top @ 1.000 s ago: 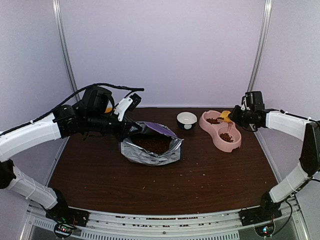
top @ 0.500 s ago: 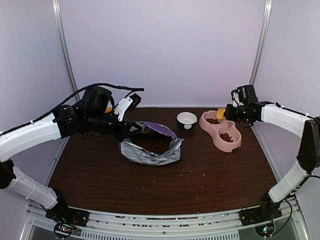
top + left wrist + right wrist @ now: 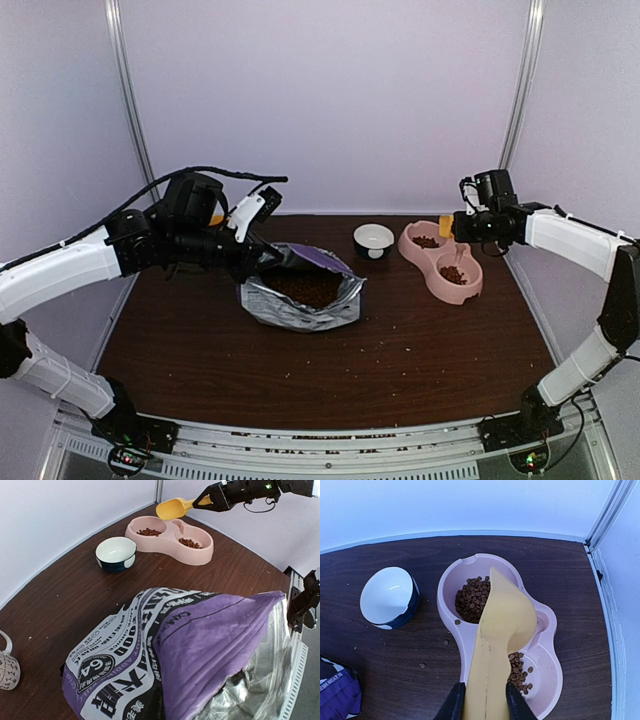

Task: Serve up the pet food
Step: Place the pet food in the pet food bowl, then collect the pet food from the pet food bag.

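Scoop (image 3: 505, 615) clamped in right end effector (image 3: 485, 700); left end effector (image 3: 272, 257) at bag (image 3: 300, 305), grip unclear.

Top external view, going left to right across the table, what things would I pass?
Open bag of kibble → small white bowl → pink double bowl.

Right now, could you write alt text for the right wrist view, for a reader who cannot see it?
The right pincer holds a yellow scoop by its handle above a pink double bowl, with brown kibble in both compartments. A white bowl stands to the left on the dark wooden table.
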You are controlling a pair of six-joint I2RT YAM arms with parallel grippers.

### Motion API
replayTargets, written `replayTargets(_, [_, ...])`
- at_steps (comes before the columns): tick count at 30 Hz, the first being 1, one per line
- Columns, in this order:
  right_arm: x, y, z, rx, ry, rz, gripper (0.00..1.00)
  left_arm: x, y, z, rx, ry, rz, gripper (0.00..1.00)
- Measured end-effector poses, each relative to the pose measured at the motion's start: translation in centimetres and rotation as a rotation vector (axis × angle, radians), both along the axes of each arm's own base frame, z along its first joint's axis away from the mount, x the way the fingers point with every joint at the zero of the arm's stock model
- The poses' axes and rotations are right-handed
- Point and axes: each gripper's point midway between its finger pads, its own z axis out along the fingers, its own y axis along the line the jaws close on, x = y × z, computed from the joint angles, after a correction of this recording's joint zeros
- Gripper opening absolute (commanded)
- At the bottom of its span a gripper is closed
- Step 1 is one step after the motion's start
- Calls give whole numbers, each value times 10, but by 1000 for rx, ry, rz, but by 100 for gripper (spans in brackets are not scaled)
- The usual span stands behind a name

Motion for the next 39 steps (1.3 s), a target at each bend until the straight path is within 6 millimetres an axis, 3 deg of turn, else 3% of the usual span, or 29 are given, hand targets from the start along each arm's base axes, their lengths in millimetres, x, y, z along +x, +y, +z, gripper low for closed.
replayTargets(8, [-21,13,23,118,-59,55,0,0,1,0,2,0,2,0])
replayTargets(15, [-48,32,-1,259,17,117,0,0,1,0,3,0,2,0])
replayTargets(18, [-67,40,10,335,8,145,0,0,1,0,3,1,1,0])
replayTargets(22, [-106,56,51,434,-65,221,0,-3,-1,0,0,2,-18,0])
replayTargets(28, [-202,102,103,631,-142,445,0,-6,-2,-1,4,3,-50,0])
replayTargets(33, [-258,132,116,783,-99,572,0,-7,-2,-1,5,3,-57,0])
replayTargets(39, [-298,178,118,821,8,711,0,-8,-2,-1,5,5,-60,0])
